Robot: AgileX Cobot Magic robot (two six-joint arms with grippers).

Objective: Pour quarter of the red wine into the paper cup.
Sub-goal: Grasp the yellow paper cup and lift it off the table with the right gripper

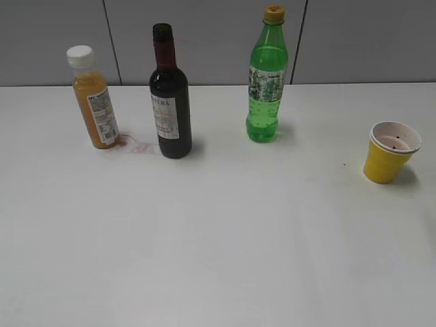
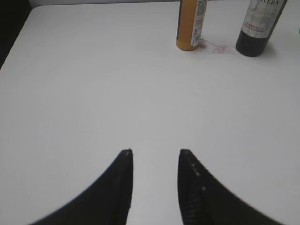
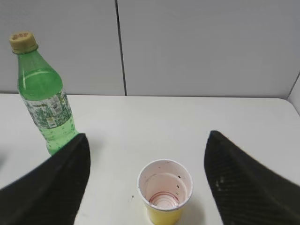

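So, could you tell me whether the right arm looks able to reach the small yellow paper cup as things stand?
Probably yes. The right gripper is open, with the small yellow paper cup upright on the white table ahead of and below its fingers; the green plastic bottle stands off to the side.

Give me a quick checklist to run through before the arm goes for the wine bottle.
1. Wine bottle upright, uncapped: ok.
2. Paper cup upright: ok; only a faint reddish ring inside.
3. Left gripper open, holding nothing: ok.
4. Right gripper open, cup in front of it: ok.
5. Room around wine bottle: not ok, orange juice bottle stands close on its left.
6. Table dry: not ok, reddish stain beside the wine bottle.
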